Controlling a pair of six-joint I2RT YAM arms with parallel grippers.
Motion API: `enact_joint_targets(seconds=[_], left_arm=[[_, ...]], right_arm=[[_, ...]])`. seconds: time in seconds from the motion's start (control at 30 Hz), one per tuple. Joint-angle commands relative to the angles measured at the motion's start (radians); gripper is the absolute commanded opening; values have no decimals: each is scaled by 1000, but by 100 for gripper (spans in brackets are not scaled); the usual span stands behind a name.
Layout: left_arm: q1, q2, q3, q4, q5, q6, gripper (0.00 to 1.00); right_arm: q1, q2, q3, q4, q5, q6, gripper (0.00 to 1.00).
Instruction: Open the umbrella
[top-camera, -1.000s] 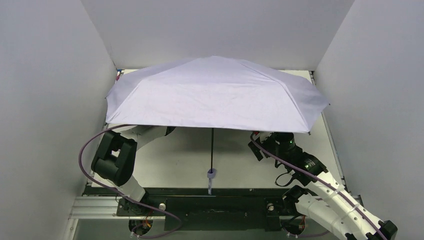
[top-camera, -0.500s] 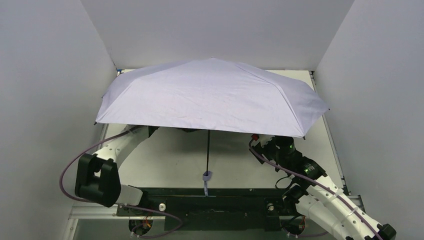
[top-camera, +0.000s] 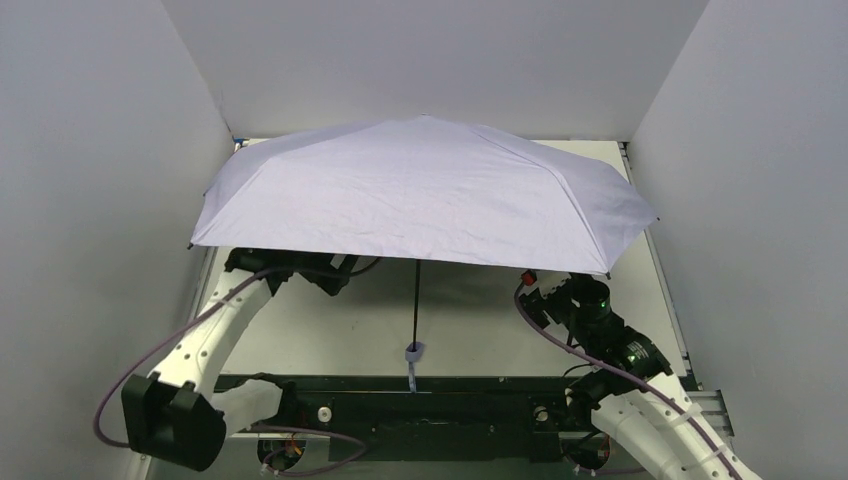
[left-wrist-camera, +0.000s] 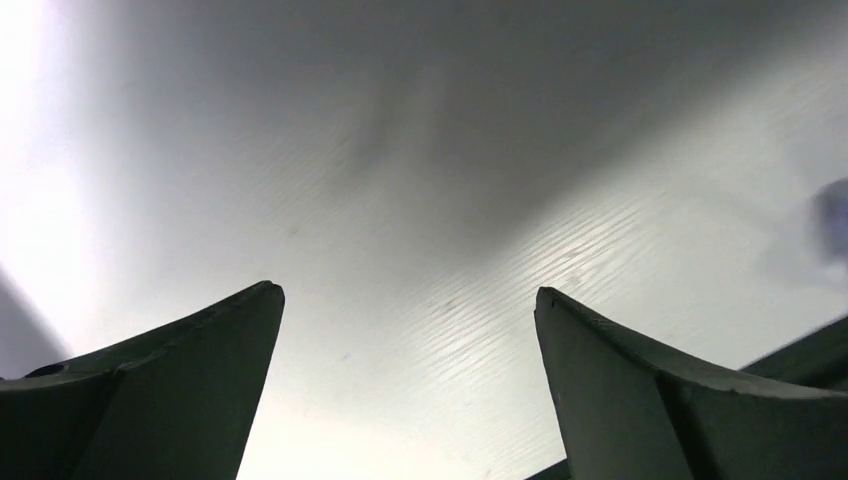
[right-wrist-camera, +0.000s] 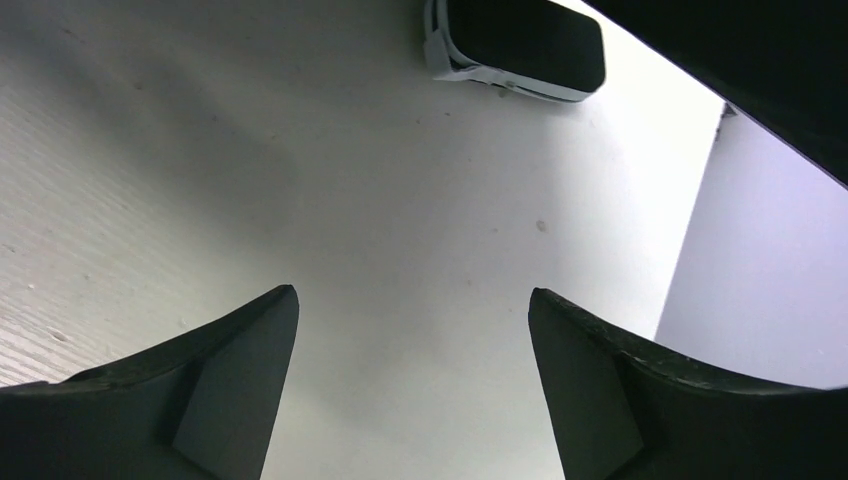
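Top external view: one umbrella (top-camera: 420, 190) stands open, its pale lavender canopy spread over the middle and far part of the table (top-camera: 330, 335). Its thin black shaft (top-camera: 417, 300) runs out from under the canopy toward the near edge and ends in a small lavender knob handle (top-camera: 413, 351) between the two arm bases. The canopy hides most of the tabletop, the upper shaft and the fingers of both arms, so I cannot tell what the umbrella rests on.

Left wrist view: the left gripper (left-wrist-camera: 405, 295) is spread wide, its two fingers apart with only shadowed, blurred tabletop between them.

Right wrist view: the right gripper (right-wrist-camera: 410, 292) also gapes wide and holds nothing. Beyond it lies one black-and-grey oblong object (right-wrist-camera: 520, 45), cut off by the top edge of the picture. The canopy's black underside (right-wrist-camera: 760, 70) fills the upper right corner.
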Motion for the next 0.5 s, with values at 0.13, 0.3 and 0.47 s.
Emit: enact_joint_targets(seconds=[0.13, 0.3, 0.47], left_arm=[[8, -259, -149, 58, -453, 84, 97], [51, -357, -220, 102, -527, 114, 97], [52, -420, -276, 145, -556, 161, 97]], right_arm=[[-72, -68, 24, -103, 109, -22, 81], [-148, -91, 18, -113, 111, -31, 81], [-187, -66, 40, -123, 96, -30, 81]])
